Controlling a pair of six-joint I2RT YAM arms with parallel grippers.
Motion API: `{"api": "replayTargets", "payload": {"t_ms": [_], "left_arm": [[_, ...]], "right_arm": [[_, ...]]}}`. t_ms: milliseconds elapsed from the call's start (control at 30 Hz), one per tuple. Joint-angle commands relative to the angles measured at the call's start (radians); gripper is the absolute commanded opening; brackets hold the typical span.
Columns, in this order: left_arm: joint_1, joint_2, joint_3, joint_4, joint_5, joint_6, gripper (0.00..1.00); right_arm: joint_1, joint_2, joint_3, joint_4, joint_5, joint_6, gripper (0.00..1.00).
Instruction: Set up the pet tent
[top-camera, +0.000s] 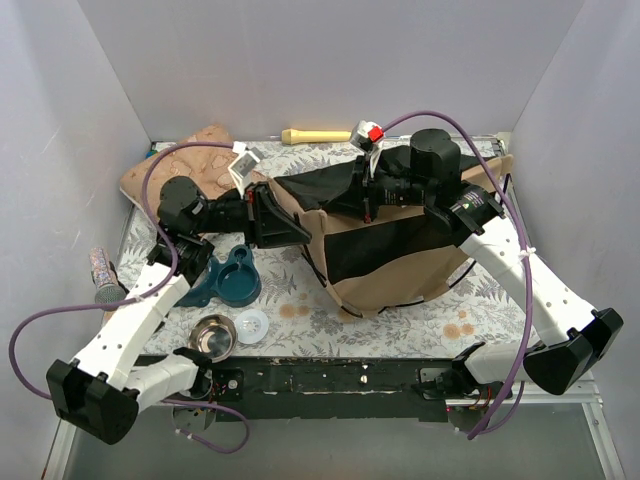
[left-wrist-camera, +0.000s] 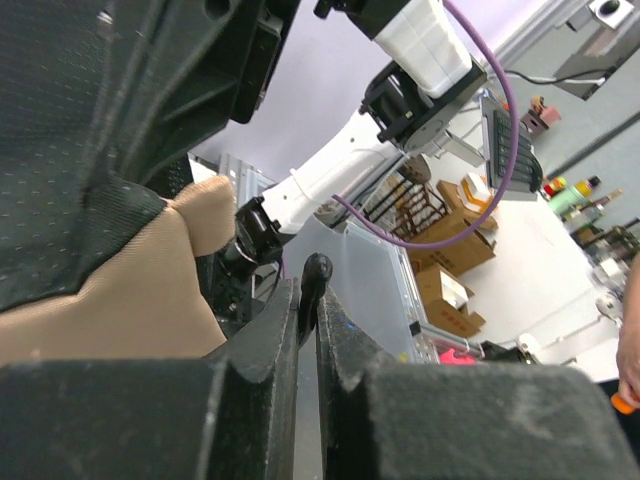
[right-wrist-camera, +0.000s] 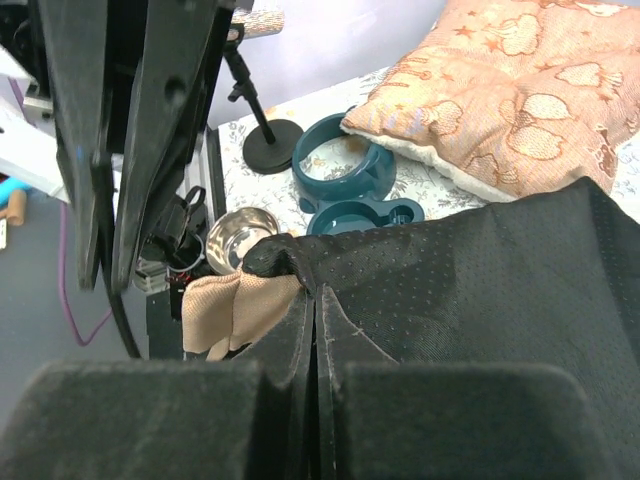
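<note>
While both hands are clenched on it, the pet tent (top-camera: 400, 265) lies right of centre on the tabletop (top-camera: 480, 310), slumped, with its long axis roughly left to right.

Left hand (top-camera: 295, 228): pinches a thin black strip (left-wrist-camera: 315, 275) at the tent's left tip (pole or trim, cannot tell).

Right hand (top-camera: 358, 192): clamped on the black mesh (right-wrist-camera: 480, 290) along the upper edge, just beside the left hand and farther from the bases.

The bulk of the tan fabric lies to the right of both grips, under the right arm.

Judgement: spreading calls for the hands to part along that axis; the right hand is nearer the bulk.
</note>
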Motion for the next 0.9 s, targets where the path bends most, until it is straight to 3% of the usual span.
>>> {"api": "replayTargets", "payload": {"t_ms": [0,167,367,567,767,867], "left_arm": [[-0.096,0.043,0.0,-0.179,0.088,0.058,0.0],[-0.165,0.089,0.001,-0.233,0.086,0.106,0.0],[-0.248,0.218,0.115,-0.473,0.071,0.262,0.0],[-0.254,0.201,0.083,-0.441,-0.026,0.243,0.0],[-0.256,0.194,0.099,-0.571,-0.245,0.29,0.0],[-0.259,0.201,0.113,-0.584,-0.29,0.275,0.0]], "right_arm": [[-0.003,-0.032,0.029,0.183,0.142,0.064,0.01],[-0.001,-0.021,0.055,0.204,0.209,0.112,0.01],[0.0,-0.038,0.029,0.214,0.243,0.14,0.01],[0.005,-0.073,-0.003,0.206,0.307,0.16,0.01],[0.003,-0.094,-0.014,0.194,0.396,0.198,0.01],[0.003,-0.104,-0.02,0.188,0.424,0.241,0.01]]}}
